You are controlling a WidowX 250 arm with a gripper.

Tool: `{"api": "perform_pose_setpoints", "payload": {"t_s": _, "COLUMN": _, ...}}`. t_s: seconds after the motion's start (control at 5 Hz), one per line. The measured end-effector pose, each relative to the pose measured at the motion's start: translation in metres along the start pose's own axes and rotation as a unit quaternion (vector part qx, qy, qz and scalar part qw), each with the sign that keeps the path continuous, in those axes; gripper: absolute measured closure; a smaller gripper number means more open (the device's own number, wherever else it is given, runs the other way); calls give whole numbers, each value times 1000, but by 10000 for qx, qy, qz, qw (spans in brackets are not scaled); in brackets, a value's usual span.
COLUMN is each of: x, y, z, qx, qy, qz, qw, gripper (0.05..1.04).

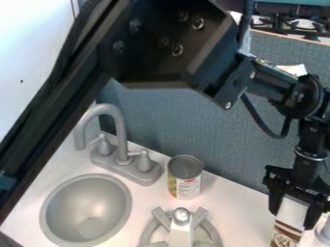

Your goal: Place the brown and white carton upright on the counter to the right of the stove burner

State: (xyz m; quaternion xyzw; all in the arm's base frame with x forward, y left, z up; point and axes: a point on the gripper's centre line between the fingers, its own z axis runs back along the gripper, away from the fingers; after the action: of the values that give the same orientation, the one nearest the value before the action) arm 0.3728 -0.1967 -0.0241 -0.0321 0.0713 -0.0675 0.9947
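Black arm (161, 43) foremost, above can (187, 187). Jaws (292, 217) closed on white-brown carton (288, 225), right of can. Grasp judged complete; release outstanding. Carton's contact with desk (240, 208) unconfirmed.

I see a free lane along the table (235, 210) between the can (185, 179) and the tool (294, 219). To the view's left of that lane, the can blocks the rear, and the burner (147, 236) with 1 silver-topped object (182, 218) blocks nearer in. The tall faucet (116, 112) and its 2 handles obstruct the sink's (88, 210) back side; its bowl is open from above. The panel (222, 132) walls off the rear, and a white object (324, 233) crowds the carton's (285, 232) right.
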Motion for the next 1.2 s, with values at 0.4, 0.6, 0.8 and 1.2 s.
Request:
{"api": "perform_pose_setpoints", "payload": {"t_s": 0.4, "x": 5, "y": -5, "z": -1, "qx": -41, "qy": 258, "qz": 22, "qw": 9997, "gripper": 225}}
{"api": "perform_pose_setpoints", "payload": {"t_s": 0.6, "x": 5, "y": -6, "z": 1, "qx": -61, "qy": 272, "qz": 54, "qw": 9996, "gripper": 70}}
{"api": "perform_pose_setpoints", "payload": {"t_s": 0.8, "x": 1, "y": -3, "z": -9, "qx": -31, "qy": 311, "qz": 152, "qw": 9994, "gripper": 74}}
{"api": "perform_pose_setpoints", "payload": {"t_s": 1.2, "x": -33, "y": 6, "z": 40, "qx": 306, "qy": -397, "qz": 106, "qw": 9987, "gripper": 76}}
